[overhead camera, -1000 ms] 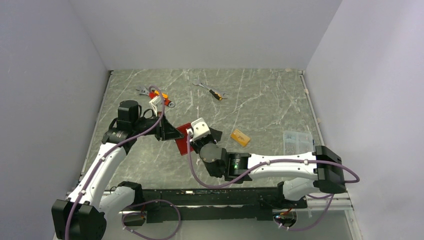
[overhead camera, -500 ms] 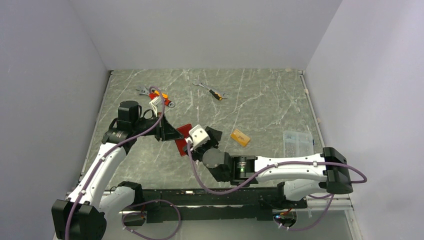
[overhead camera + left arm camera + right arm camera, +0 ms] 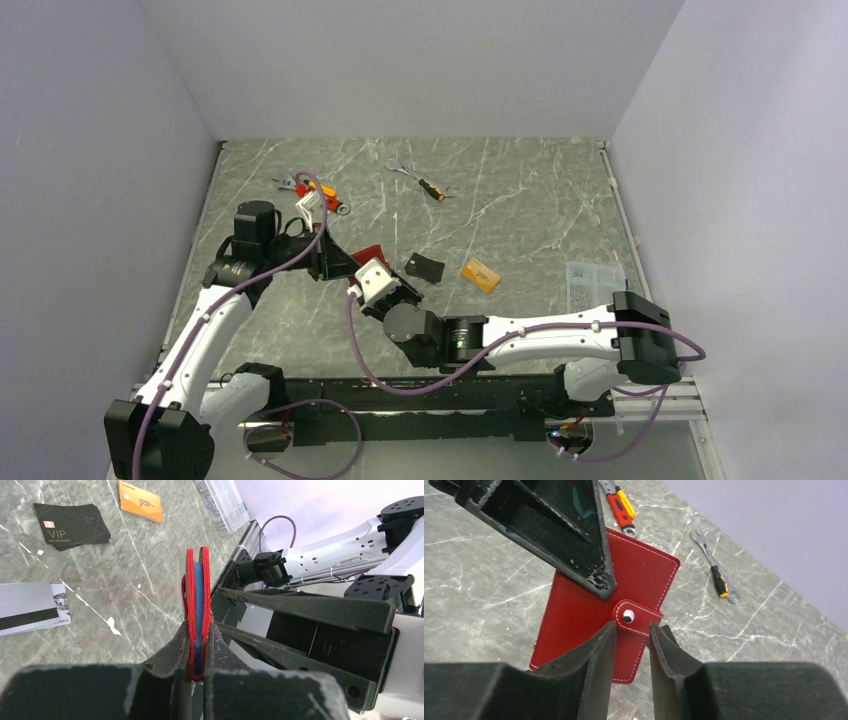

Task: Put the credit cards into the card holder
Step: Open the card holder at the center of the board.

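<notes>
My left gripper [image 3: 198, 625] is shut on the red card holder [image 3: 197, 590] and holds it upright on edge above the table, with pale blue pockets showing between the covers. In the right wrist view the card holder [image 3: 644, 575] faces me with its snap tab closed. My right gripper [image 3: 632, 629] is narrowly open, its fingertips on either side of the snap tab. The black card [image 3: 424, 267], the orange card [image 3: 481, 275] and the silver card with a dark stripe [image 3: 30, 611] lie flat on the table. The silver card is hidden in the top view.
A clear plastic box [image 3: 593, 285] lies at the right. Orange-handled wrenches [image 3: 310, 187] lie at the back left and another wrench [image 3: 422, 181] at the back middle. The right forearm stretches across the near part of the table.
My right gripper has moved left, off the black card's spot and up to the card holder's snap tab. The left gripper and card holder have stayed put.
</notes>
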You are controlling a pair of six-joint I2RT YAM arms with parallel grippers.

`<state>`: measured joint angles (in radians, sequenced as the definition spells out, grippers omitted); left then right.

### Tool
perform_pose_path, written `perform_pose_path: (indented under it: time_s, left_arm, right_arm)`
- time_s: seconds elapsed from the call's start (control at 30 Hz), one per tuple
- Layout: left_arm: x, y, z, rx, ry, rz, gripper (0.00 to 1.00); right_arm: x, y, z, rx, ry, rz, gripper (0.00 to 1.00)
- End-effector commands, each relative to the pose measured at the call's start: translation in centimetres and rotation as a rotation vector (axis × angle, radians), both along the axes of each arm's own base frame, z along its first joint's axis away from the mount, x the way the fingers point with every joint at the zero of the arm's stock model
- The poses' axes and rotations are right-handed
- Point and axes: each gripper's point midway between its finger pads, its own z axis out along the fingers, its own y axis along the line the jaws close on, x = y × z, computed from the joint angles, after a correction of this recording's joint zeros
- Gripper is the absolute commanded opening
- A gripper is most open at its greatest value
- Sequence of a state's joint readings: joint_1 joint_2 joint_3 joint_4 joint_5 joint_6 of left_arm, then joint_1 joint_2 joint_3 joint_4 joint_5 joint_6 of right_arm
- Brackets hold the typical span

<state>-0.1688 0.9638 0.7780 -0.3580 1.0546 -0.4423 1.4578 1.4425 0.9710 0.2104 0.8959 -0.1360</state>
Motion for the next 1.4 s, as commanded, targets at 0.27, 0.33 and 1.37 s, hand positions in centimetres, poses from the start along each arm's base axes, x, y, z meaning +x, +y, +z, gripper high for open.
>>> perform_pose_path:
  time_s: [0.27,0.33,1.37]
  left_arm:
    - [-0.9,-0.2,1.2,-0.045,-0.024,-0.045,0.0]
    - [-0.9,-0.2,1.2,-0.046,-0.025,-0.043,0.0]
    - [-1.1,-0.1,0.9,-0.04,-0.04,-0.041,0.0]
  right_arm:
    - [1.4,1.0,2.9,0.095,-0.101,-0.094,0.17]
    - [1.5,0.7,3.0,0.108,-0.116,-0.11,0.08]
    - [2.6,-3.0,2.6,0.304,0.064,-0.135,0.0]
